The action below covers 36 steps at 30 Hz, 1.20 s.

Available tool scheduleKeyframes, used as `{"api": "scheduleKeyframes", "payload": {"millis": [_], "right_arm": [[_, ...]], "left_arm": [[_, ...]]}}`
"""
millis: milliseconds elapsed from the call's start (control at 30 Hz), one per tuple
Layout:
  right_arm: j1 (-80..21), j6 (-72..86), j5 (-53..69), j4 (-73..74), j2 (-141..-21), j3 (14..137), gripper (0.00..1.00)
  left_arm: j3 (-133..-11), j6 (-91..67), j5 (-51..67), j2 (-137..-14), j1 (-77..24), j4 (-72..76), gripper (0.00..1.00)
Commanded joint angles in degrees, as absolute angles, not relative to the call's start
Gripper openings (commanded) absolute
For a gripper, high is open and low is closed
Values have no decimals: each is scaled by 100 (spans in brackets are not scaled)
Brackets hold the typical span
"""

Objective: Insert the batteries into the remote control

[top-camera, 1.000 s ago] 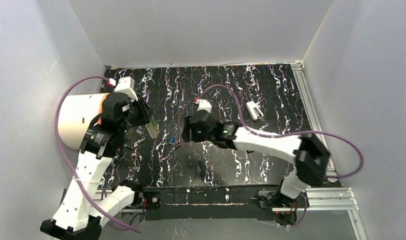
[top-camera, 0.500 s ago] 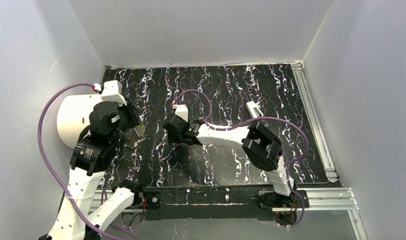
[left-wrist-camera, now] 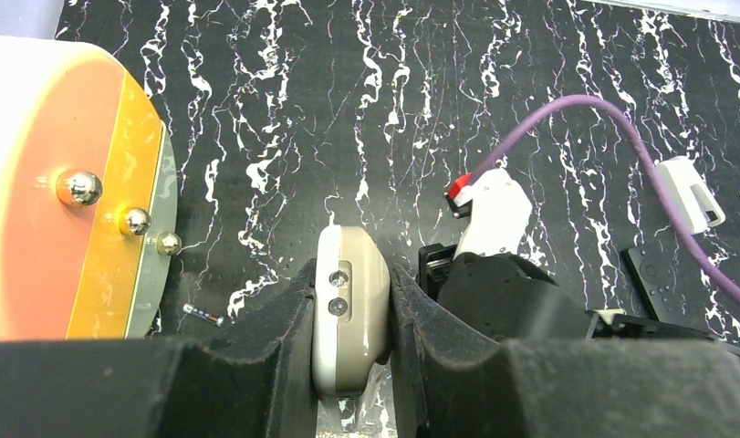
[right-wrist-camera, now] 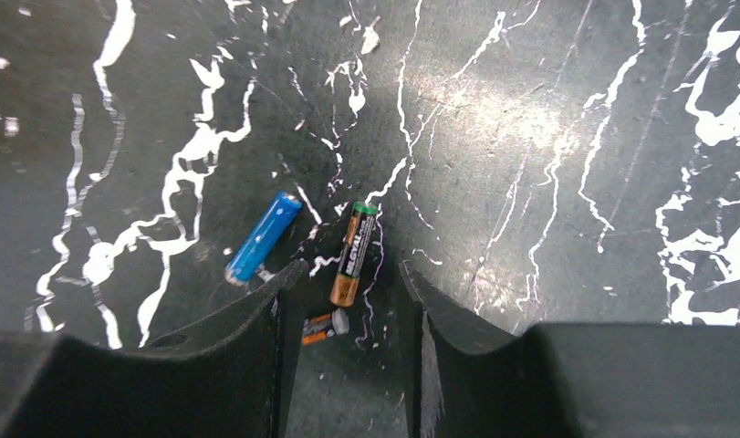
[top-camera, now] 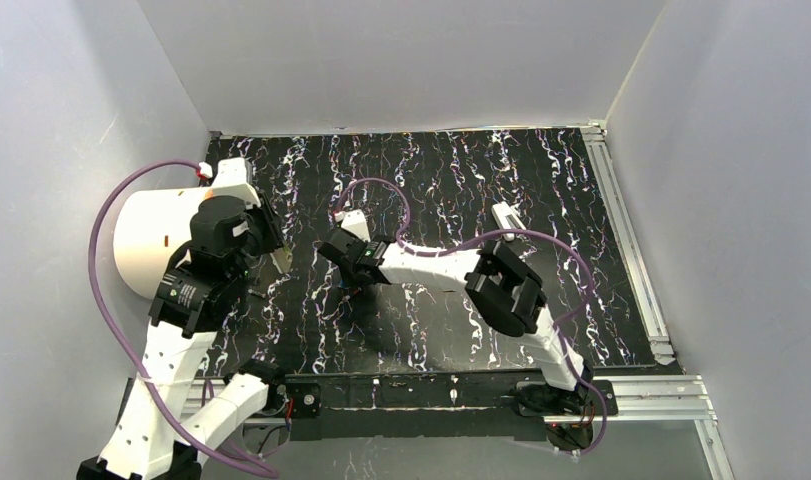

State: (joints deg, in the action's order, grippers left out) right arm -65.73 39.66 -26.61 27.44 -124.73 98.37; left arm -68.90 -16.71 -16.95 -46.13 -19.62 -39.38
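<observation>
- Desk [top-camera: 436,165]: one, black with white veining.
- Left pincer [left-wrist-camera: 350,274]: one, at 9 o'clock on the desk in the top view. Its jaws are closed against both sides of the remote control.
- Remote control [left-wrist-camera: 351,315]: one, pale grey, gripped on edge, with two small round windows on its rounded end.
- Right pincer [right-wrist-camera: 348,274]: one, low over the desk and just at 3 o'clock of the left pincer. Its jaws are parted and grip nothing.
- Batteries in the right wrist view: three, all lying on the desk.
  - Blue battery [right-wrist-camera: 263,236]: one, at 10 o'clock of the green-tipped one and just outside the fingers.
  - Green-tipped battery [right-wrist-camera: 352,254]: one, black and copper, lying in the gap between the fingers.
  - Third battery [right-wrist-camera: 318,326]: one, orange and dark, at 7 o'clock of the green-tipped one and partly hidden by a finger.
- Thin cylinder [left-wrist-camera: 204,316]: one, tiny, beside the drum; its kind is unclear.
- White drum [top-camera: 146,240]: one, with an orange face bearing three metal studs.
- White two-pronged piece [top-camera: 506,217]: one, at 3 o'clock on the desk.
- Purple cables [top-camera: 106,225]: two, one per arm.
</observation>
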Motion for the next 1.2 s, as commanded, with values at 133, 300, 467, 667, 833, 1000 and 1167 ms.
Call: {"api": "scheduleKeyframes", "payload": {"millis": [133,300,467,667,833,1000,1167], "right_arm": [[-6539,3831,-2851,3195,-12909,10441,42],[-6535,3858,-2976,3459,-12954,10455,39],[-6554,3731,-3020,3862,-12959,10412,38],[-6545,3327,-2713,3714,-13003,10205,37],[-6335,3014,-2443,3468,-13026,10129,37],[-6097,2831,-2210,3343,-12999,10032,36],[-6097,2500,-1910,3487,-13087,10156,33]], "left_arm": [[-6818,-1697,-1712,-4616,-1956,-3766,0],[-6789,-1666,-1661,-4579,-1952,-3700,0],[-6774,-1662,-1750,-4599,-1954,-3701,0],[-6748,-1712,-1794,-4593,-1953,-3678,0],[-6781,-1677,-1809,-4613,-1953,-3754,0],[-6761,-1674,-1811,-4622,-1957,-3760,0],[-6736,-1672,-1798,-4654,-1954,-3725,0]]}}
